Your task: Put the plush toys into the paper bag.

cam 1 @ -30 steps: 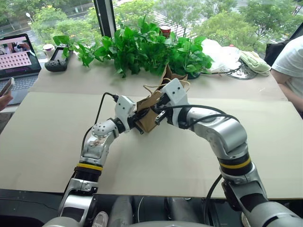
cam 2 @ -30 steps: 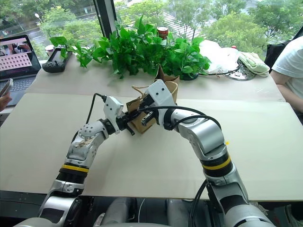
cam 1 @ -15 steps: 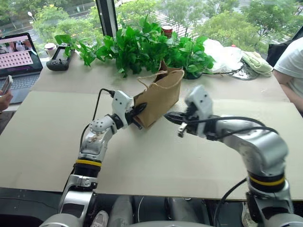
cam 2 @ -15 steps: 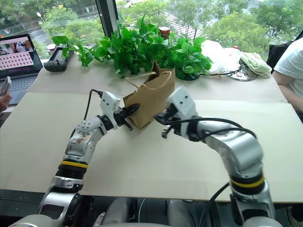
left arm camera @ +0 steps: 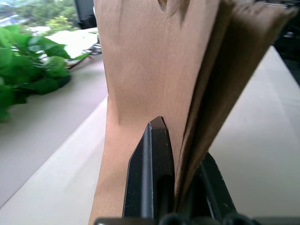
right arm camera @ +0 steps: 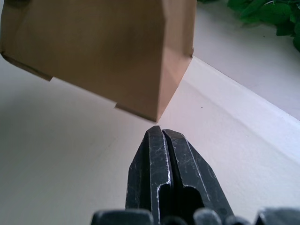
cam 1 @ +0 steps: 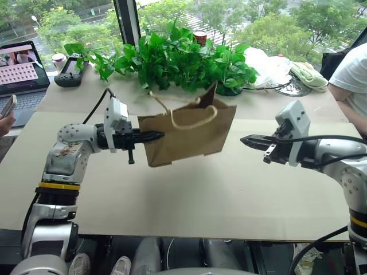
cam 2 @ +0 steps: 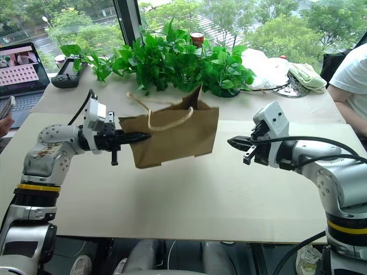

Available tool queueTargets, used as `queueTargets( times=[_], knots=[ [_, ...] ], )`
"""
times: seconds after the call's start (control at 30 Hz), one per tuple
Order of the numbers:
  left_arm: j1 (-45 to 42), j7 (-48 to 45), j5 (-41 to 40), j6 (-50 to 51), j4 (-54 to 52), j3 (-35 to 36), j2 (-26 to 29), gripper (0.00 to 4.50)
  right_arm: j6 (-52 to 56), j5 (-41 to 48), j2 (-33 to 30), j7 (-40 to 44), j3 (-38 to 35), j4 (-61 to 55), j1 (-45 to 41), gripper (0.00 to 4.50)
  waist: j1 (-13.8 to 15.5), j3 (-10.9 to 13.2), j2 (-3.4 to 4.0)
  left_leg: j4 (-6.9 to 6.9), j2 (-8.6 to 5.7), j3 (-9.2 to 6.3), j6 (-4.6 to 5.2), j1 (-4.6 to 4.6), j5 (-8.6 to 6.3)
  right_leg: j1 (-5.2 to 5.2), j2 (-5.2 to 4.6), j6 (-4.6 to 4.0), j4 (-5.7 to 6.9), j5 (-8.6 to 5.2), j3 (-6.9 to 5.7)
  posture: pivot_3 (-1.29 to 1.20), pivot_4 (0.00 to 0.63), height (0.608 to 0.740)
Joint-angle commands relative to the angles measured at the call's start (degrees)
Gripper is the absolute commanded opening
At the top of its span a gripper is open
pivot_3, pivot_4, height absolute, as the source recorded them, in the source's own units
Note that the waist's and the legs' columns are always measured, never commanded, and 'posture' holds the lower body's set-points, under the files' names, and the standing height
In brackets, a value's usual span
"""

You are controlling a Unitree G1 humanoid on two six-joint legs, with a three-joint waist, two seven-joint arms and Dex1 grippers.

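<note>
So the left gripper is pinching one side edge of the paper bag, fingers clamped on the paper (the left wrist view shows one black finger flat against the outside panel and the other tucked behind the fold). The bag hangs in the air above the beige table, not touching it. It sticks out sideways from the gripper toward the robot's right, so its long axis runs roughly level, left to right, with the open mouth and the cord handles facing up and the bottom edge tilted a bit, lower at the gripped end.

The right gripper is off to the bag's right, just beside it with a gap between, fingers pressed together on nothing and pointing at the bag.

Behind the bag there's a row of leafy plants, a laptop at the far left and a white plastic bag by the window.
</note>
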Motion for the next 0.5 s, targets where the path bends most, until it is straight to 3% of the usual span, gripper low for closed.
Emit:
queueTargets(
  times=[0.03, 0.5],
  knots=[
    [-0.5, -7.7, 1.8, -5.9, 2.4, -2.9, 0.6, 0.08, -2.7, 0.1, -1.9, 1.3, -1.4, 0.9, -0.8, 0.0, 0.2, 0.0, 0.0, 0.0, 0.0, 0.0, 0.0, -0.01, 0.0, 0.0, 0.0, 0.0, 0.0, 0.0, 0.0, 0.0, 0.15, 0.74],
    [-2.1, -14.9, 7.7, -20.4, 14.9, -7.5, -4.4, 0.08, -2.9, 3.4, -5.3, 4.1, -3.7, -0.2, 0.9, 0.0, 0.1, 0.0, 0.0, 0.03, 0.0, -0.03, 0.0, -0.04, 0.0, -0.01, 0.0, 0.0, 0.02, 0.0, 0.0, 0.0, 0.15, 0.74]
  ],
)
